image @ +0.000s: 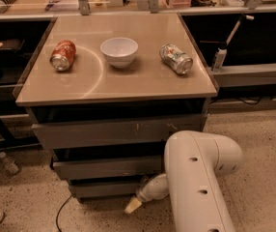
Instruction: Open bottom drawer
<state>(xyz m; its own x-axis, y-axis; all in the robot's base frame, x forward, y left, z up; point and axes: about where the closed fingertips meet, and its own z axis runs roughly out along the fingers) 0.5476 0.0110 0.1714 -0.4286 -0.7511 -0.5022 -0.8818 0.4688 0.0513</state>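
Note:
The cabinet has three grey handle-less drawers stacked under a tan top. The bottom drawer (104,188) is the narrowest and lowest one, with a plain flat front just above the floor. It sticks out slightly, like the two above it. My gripper (133,205) hangs at the end of the white arm (200,178), low at the right end of the bottom drawer's front, its pale tip pointing down-left toward the floor. The fingers sit close to the drawer's lower edge.
On the cabinet top (143,76) lie an orange can (62,55) on its side, a white bowl (119,50) and a silver can (176,58) on its side. A black cable (61,214) runs on the speckled floor. A plastic bottle (8,162) stands at left.

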